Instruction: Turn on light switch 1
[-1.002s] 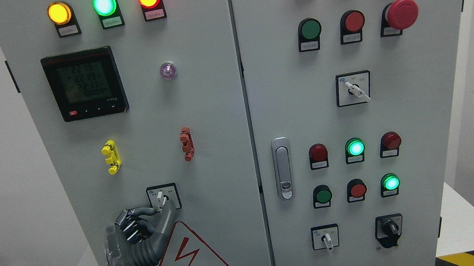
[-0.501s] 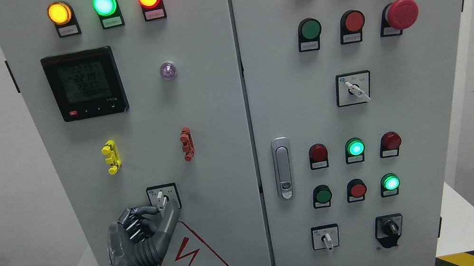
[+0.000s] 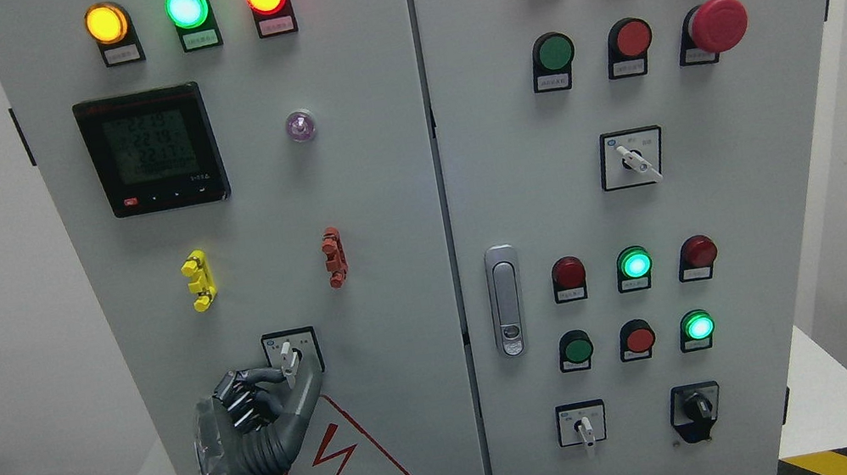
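Observation:
A small rotary switch (image 3: 286, 350) with a white lever sits in a black-framed square plate (image 3: 308, 339) low on the left cabinet door. Its lever runs roughly straight up and down. My left hand (image 3: 292, 373) reaches up from the bottom edge, dark grey with a silver wrist cuff. The index fingertip (image 3: 274, 373) presses on the lever's lower left side. The thumb (image 3: 308, 382) lies along its lower right side, so the hand is pinched on the lever. The other fingers are curled below. My right hand does not show.
A red warning triangle (image 3: 341, 466) sits just below the switch. Yellow (image 3: 198, 280) and red (image 3: 334, 257) clips stick out above it. A meter (image 3: 151, 151) and lit lamps are higher up. The right door carries several buttons, rotary switches and a handle (image 3: 506, 300).
My left hand and forearm have crept a little to the right, staying on the switch lever. The lever's angle looks the same.

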Available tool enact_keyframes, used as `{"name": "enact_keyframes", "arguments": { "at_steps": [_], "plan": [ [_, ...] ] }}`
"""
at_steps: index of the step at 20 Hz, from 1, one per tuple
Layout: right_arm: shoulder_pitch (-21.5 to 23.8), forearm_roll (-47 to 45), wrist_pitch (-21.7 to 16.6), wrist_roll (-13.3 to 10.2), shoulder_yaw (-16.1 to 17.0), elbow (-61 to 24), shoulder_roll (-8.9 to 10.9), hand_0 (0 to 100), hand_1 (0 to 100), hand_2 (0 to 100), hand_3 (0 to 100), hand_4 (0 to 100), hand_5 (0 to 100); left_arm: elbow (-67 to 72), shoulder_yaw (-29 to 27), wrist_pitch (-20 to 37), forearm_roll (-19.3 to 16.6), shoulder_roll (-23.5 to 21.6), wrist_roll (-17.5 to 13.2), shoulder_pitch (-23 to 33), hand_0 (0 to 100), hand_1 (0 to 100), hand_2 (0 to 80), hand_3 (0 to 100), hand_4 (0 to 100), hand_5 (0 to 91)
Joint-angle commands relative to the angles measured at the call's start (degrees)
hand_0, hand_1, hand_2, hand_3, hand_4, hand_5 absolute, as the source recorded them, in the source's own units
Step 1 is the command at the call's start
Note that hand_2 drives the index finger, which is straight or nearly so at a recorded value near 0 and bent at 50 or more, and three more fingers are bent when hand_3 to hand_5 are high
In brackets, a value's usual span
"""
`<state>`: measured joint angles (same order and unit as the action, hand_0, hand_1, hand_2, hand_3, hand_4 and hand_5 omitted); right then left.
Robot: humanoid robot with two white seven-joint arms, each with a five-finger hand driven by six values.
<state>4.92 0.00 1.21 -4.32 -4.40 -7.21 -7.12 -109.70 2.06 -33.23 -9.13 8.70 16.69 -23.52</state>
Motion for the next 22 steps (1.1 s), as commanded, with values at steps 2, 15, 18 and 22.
{"name": "enact_keyframes", "arguments": {
  "at_steps": [2,15,18,22],
  "plan": [
    [0.0,-1.4,0.0,0.0,0.0,0.0,0.0,0,0,0,0,0,0,0.0,0.1,-0.1,0.0,0.0,0.0,-0.3,10,73,60.8,95,96,85.6],
    [0.0,-1.4,0.0,0.0,0.0,0.0,0.0,0,0,0,0,0,0,0.0,0.1,-0.3,-0.1,0.0,0.0,-0.5,12,71,61.3,95,95,85.7],
    [0.0,-1.4,0.0,0.0,0.0,0.0,0.0,0,0,0,0,0,0,0.0,0.1,-1.3,0.0,0.0,0.0,-0.5,14,71,61.4,95,95,85.7],
    [0.0,-1.4,-0.1,0.0,0.0,0.0,0.0,0,0,0,0,0,0,0.0,0.1,-1.4,0.0,0.0,0.0,-0.5,17,71,61.6,96,95,85.8]
  ]
}}
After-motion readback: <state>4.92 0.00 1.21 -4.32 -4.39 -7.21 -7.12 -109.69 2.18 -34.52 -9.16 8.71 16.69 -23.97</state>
